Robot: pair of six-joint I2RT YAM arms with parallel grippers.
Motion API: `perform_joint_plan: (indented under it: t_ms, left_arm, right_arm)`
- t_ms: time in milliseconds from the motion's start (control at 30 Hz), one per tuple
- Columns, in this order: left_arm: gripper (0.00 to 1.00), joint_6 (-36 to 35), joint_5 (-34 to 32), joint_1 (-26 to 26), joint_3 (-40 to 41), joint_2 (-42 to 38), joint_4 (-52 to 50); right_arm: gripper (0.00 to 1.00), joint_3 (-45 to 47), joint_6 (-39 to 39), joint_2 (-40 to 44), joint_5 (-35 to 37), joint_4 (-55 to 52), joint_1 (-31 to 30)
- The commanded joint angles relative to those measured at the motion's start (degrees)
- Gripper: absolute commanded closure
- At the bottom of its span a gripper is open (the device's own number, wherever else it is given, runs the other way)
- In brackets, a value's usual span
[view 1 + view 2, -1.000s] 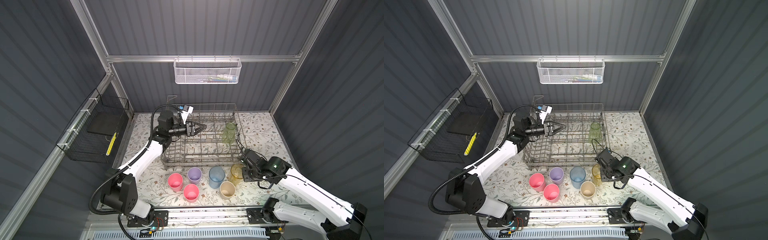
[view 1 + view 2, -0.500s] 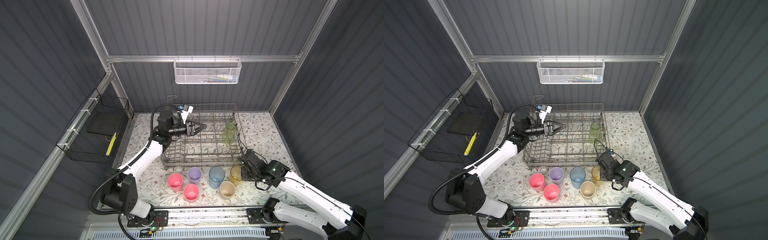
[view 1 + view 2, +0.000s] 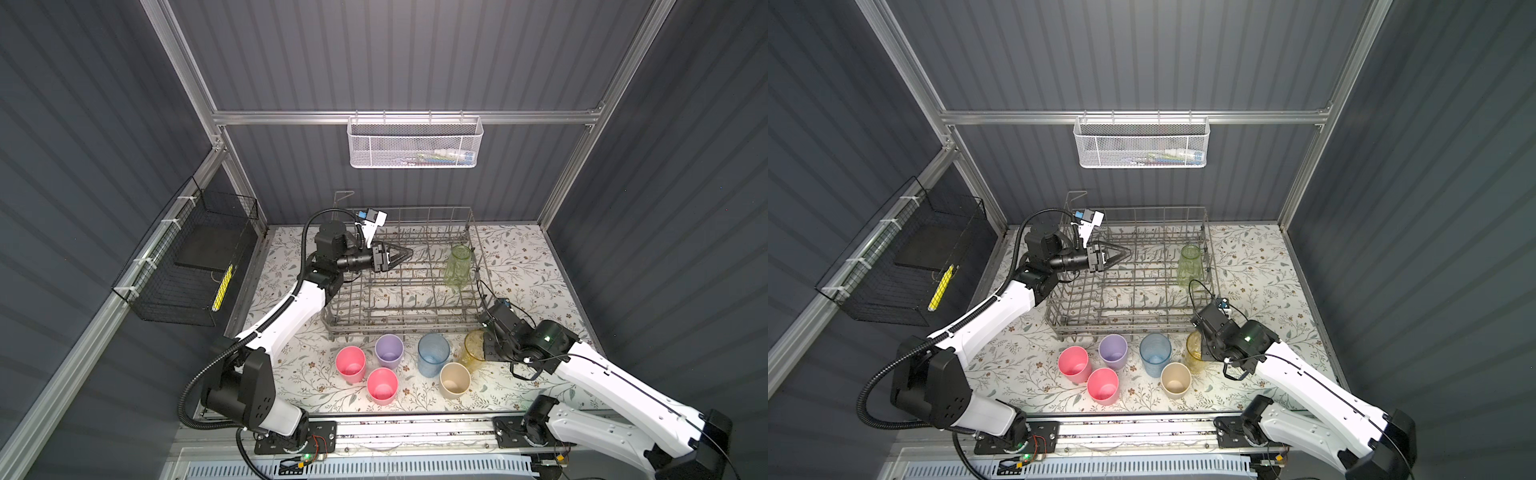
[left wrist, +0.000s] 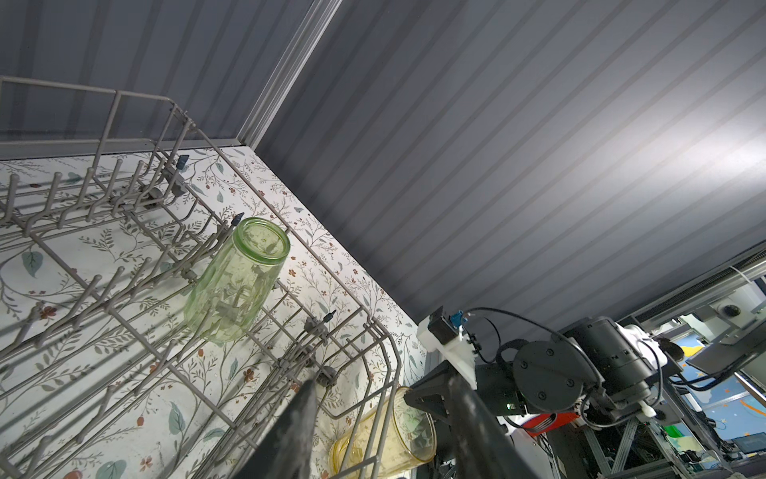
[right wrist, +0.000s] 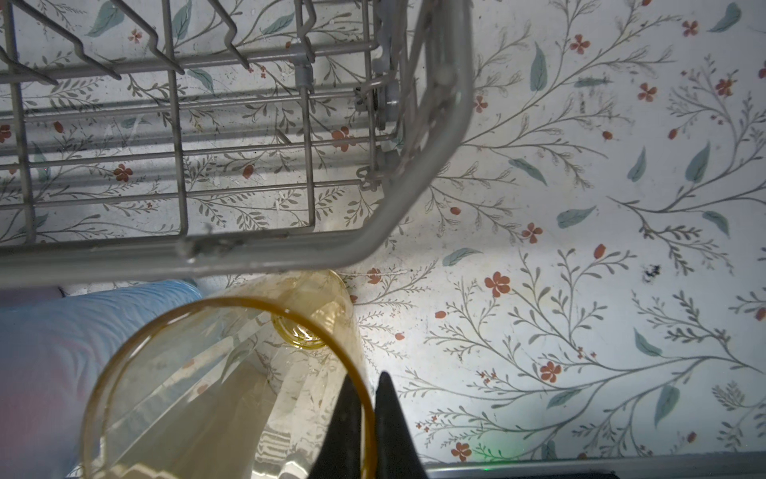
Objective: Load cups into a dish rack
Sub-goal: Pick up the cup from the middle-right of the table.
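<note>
The grey wire dish rack point(image 3: 399, 286) point(image 3: 1129, 291) holds a pale green cup point(image 3: 457, 266) point(image 4: 236, 286), mouth down over tines at its right side. In front of the rack stand two pink cups point(image 3: 351, 363) point(image 3: 382, 385), a lilac cup point(image 3: 389, 351), a blue cup point(image 3: 433, 354), a beige cup point(image 3: 455, 380) and an amber cup point(image 3: 473, 347) point(image 5: 232, 394). My right gripper point(image 5: 367, 414) point(image 3: 1204, 345) is shut on the amber cup's rim, one finger inside and one outside. My left gripper point(image 3: 405, 253) point(image 4: 380, 381) hangs open and empty over the rack's back left part.
A white mesh basket point(image 3: 415, 141) hangs on the back wall. A black wire basket point(image 3: 187, 262) is fixed to the left wall. The rack's front right corner point(image 5: 414, 199) is close to the amber cup. A metal rail point(image 3: 395, 428) runs along the front edge.
My right gripper has closed onto the amber cup's rim after lowering slightly toward it. The left arm has stayed where it was, still open.
</note>
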State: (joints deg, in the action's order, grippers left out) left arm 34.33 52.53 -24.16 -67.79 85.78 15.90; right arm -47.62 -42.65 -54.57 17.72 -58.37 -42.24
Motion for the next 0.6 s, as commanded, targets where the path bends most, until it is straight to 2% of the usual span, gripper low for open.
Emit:
perform_joint_plan:
  t_ms: [0,267,567]
  left_arm:
    - [0.48,0.4,1.3,0.3,-0.3,-0.3,1.0]
    - [0.48,0.3,1.3,0.4,-0.4,0.0,1.0]
    - [0.47,0.0,1.1,0.3,-1.3,0.6,1.0]
  right_arm:
    - [0.98,-1.5,-1.3,1.6,2.8,-3.6,0.3]
    - [1.00,-8.9,-2.3,4.0,6.3,-14.2,0.3]
    - [1.00,-28.0,0.2,6.4,9.0,-25.8,0.3]
